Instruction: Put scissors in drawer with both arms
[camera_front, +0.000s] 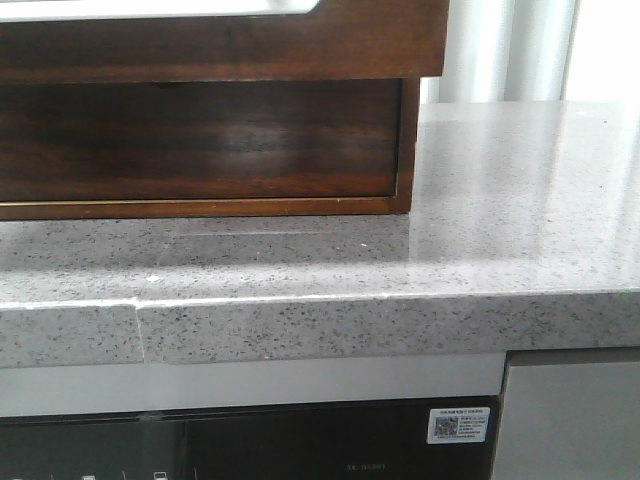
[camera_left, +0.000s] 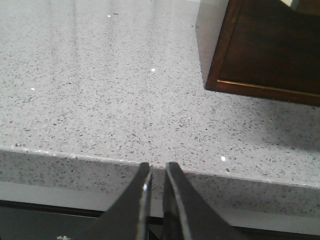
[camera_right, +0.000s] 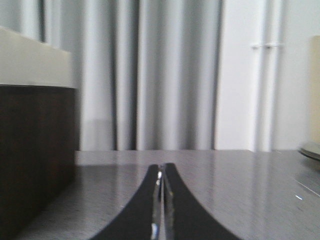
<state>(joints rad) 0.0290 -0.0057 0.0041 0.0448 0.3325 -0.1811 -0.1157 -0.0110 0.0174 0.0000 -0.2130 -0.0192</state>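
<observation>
Now both black two-fingered grippers, left (camera_left: 156, 172) and right (camera_right: 161, 172), jaws pressed together, empty, above grey speckled stone bench (camera_front: 500, 200); dark brown wooden drawer (camera_front: 200, 140) open.

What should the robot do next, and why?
Probably open the left gripper and reach for the drawer. It looks open, with its front standing out from the cabinet. Both grippers are shut and empty; the right gripper hangs over bare counter. No scissors show in any view.

A kitchen: speckled grey stone countertop (camera_front: 500, 200) above a black built-in appliance (camera_front: 250, 445).
</observation>
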